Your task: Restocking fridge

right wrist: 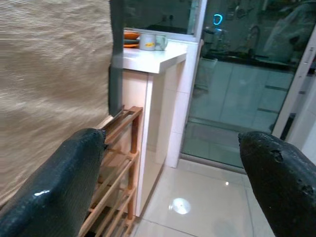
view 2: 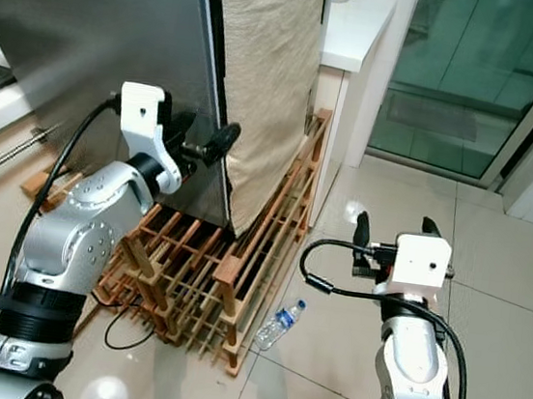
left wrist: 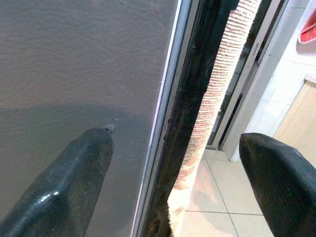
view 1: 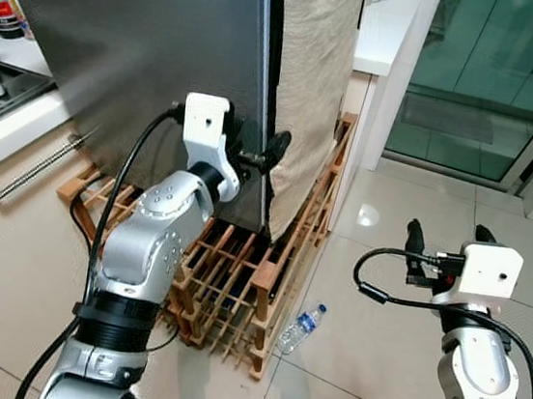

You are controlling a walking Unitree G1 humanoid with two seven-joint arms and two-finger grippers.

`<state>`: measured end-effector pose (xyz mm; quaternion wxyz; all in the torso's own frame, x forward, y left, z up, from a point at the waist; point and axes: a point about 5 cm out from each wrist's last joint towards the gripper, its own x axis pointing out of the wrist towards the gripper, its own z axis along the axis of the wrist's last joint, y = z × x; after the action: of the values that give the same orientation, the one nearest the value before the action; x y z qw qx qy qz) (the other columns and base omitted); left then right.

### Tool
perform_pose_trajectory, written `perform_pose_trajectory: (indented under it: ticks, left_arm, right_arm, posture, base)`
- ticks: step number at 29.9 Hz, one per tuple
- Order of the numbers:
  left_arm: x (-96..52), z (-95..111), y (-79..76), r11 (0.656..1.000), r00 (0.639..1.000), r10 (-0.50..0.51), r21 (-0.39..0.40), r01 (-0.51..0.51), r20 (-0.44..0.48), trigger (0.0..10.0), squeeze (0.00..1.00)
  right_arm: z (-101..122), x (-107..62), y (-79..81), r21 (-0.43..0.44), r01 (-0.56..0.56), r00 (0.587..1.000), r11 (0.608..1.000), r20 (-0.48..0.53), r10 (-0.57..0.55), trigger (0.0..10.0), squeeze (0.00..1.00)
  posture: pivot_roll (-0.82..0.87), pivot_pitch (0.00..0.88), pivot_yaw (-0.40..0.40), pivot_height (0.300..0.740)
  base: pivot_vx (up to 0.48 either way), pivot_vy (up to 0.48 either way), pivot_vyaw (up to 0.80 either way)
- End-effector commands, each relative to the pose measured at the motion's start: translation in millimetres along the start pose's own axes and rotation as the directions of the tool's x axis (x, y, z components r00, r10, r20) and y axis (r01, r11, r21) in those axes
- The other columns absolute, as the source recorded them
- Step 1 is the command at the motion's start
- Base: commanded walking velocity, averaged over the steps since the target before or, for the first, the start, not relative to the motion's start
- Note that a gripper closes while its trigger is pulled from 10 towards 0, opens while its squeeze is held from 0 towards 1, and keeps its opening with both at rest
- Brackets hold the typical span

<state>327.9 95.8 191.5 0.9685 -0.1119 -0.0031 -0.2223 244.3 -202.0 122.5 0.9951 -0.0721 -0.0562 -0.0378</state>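
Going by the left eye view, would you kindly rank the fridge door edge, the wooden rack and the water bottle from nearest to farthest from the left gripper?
1. Fridge door edge, right at the left gripper.
2. Wooden rack, below it on the floor.
3. Water bottle, lying on the tiles past the rack's corner.

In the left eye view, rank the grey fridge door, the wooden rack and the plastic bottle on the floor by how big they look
1. Fridge door, largest.
2. Wooden rack.
3. Plastic bottle, clearly smallest.
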Motion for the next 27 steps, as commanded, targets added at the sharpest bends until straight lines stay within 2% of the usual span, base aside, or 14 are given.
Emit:
perform_pose_trajectory:
  ticks: [1, 18, 27]
  left_arm:
    - [2.1, 8, -7.3, 0.999, 0.999, -0.030, 0.016, 0.030, 0.026, 10.0, 0.00]
    - [7.5, 10, -20.3, 0.996, 0.996, -0.085, -0.032, 0.086, 0.020, 10.0, 0.00]
    - [17.0, 8, -22.1, 0.999, 0.999, -0.034, -0.024, 0.034, 0.019, 10.0, 0.00]
  right_arm:
    - [-1, 1.5, 2.8, -0.007, -0.008, 1.000, 1.000, 0.000, 0.008, 10.0, 0.00]
    - [-1, 2.3, 1.4, -0.010, 0.000, 1.000, 1.000, 0.004, 0.000, 10.0, 0.00]
    - [-1, 2.6, 2.5, -0.009, -0.002, 1.000, 1.000, 0.006, 0.002, 10.0, 0.00]
  posture:
    - [-0.13, 0.000, 0.098, 0.740]
    - [-0.14, 0.000, 0.103, 0.740]
    - [-0.15, 0.000, 0.106, 0.740]
  base:
    - [0.000, 0.000, 0.00]
    - [0.000, 0.000, 0.00]
    - [0.000, 0.000, 0.00]
